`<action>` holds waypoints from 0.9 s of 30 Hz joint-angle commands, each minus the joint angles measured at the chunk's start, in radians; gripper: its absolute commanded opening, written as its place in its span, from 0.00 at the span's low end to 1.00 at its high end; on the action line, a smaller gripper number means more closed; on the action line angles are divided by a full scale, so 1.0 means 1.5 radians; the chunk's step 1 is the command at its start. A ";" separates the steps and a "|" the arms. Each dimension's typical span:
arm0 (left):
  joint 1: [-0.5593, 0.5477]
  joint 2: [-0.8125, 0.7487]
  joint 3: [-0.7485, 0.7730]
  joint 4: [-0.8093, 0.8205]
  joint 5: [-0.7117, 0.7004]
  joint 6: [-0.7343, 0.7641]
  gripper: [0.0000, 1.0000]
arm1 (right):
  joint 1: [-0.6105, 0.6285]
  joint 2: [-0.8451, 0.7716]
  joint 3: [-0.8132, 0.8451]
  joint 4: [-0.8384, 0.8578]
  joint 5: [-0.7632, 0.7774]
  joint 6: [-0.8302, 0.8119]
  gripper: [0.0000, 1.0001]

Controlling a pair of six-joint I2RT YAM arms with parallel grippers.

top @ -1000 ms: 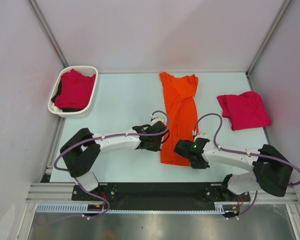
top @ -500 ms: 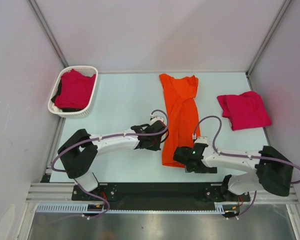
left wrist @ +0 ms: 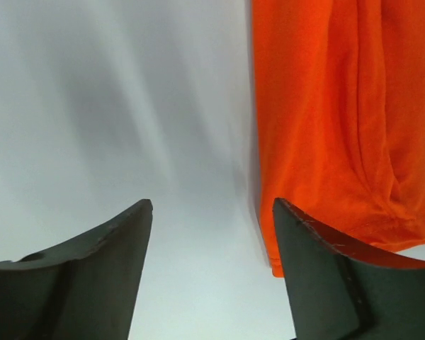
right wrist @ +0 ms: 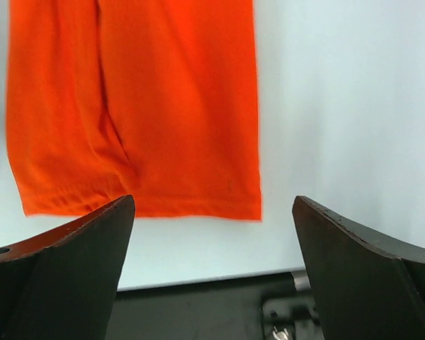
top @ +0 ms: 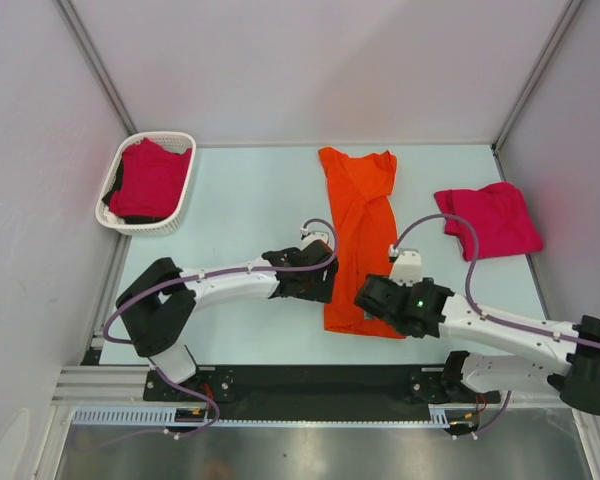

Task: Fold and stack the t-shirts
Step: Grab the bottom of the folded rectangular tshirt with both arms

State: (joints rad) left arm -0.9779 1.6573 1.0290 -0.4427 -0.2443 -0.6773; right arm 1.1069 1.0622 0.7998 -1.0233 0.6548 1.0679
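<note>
Shirts counted: 4 (one orange, two pink, one black).
Orange shirt: laid out lengthwise, flat.
Pink shirt 1: right of orange shirt, apart.
Pink shirt 2: in the one basket, well left of orange shirt.
Left gripper: fingers spread, empty, beside orange shirt's near-left corner.
Right gripper: fingers spread, empty, at orange shirt's near hem.
</note>
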 commanded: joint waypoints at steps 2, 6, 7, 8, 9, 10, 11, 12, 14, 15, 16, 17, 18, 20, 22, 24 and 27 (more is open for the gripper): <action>-0.003 0.004 0.021 0.035 0.023 -0.013 0.81 | -0.030 0.069 -0.032 0.262 0.017 -0.135 0.99; -0.003 0.005 0.016 0.053 0.024 -0.017 0.82 | -0.040 0.113 -0.053 0.383 -0.038 -0.202 0.86; -0.003 0.009 0.017 0.053 0.020 -0.018 0.82 | -0.048 0.131 -0.051 0.400 -0.049 -0.215 0.81; -0.003 0.012 0.021 0.051 0.015 -0.018 0.82 | -0.048 0.139 -0.051 0.420 -0.057 -0.219 0.74; -0.003 0.014 0.026 0.049 0.003 -0.018 0.82 | -0.056 0.150 -0.052 0.429 -0.063 -0.227 0.74; -0.003 0.021 0.035 0.041 -0.007 -0.016 0.82 | -0.060 0.155 -0.053 0.437 -0.074 -0.231 0.74; -0.001 0.023 0.042 0.033 -0.018 -0.014 0.82 | -0.063 0.158 -0.056 0.445 -0.087 -0.232 0.74; 0.001 0.027 0.049 0.009 -0.041 -0.013 0.82 | -0.066 0.159 -0.060 0.449 -0.093 -0.231 0.73; 0.009 0.031 0.073 -0.021 -0.071 -0.015 0.83 | -0.075 0.159 -0.070 0.459 -0.120 -0.230 0.59; 0.013 0.028 0.078 -0.049 -0.105 -0.018 0.83 | -0.077 0.158 -0.073 0.462 -0.126 -0.228 0.58; 0.024 0.025 0.084 -0.064 -0.119 -0.035 0.86 | -0.082 0.160 -0.075 0.462 -0.139 -0.228 0.58; 0.032 0.008 0.083 -0.075 -0.132 -0.043 0.87 | -0.084 0.163 -0.071 0.456 -0.143 -0.225 0.58; 0.051 -0.003 0.079 -0.085 -0.143 -0.049 0.86 | -0.085 0.168 -0.069 0.452 -0.144 -0.224 0.58; 0.070 -0.049 0.062 -0.091 -0.167 -0.074 0.87 | -0.085 0.185 -0.055 0.427 -0.150 -0.222 0.58; 0.098 -0.079 0.051 -0.110 -0.209 -0.095 0.88 | -0.086 0.198 -0.042 0.393 -0.156 -0.218 0.58; 0.130 -0.115 0.049 -0.133 -0.235 -0.105 0.89 | -0.088 0.214 -0.036 0.382 -0.168 -0.216 0.55; 0.178 -0.138 0.053 -0.155 -0.267 -0.101 0.90 | -0.091 0.221 -0.039 0.374 -0.194 -0.215 0.45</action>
State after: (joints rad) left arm -0.7883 1.5421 1.1053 -0.6048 -0.5194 -0.7879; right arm 0.9779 1.3830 0.7063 -0.4221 0.4099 0.7399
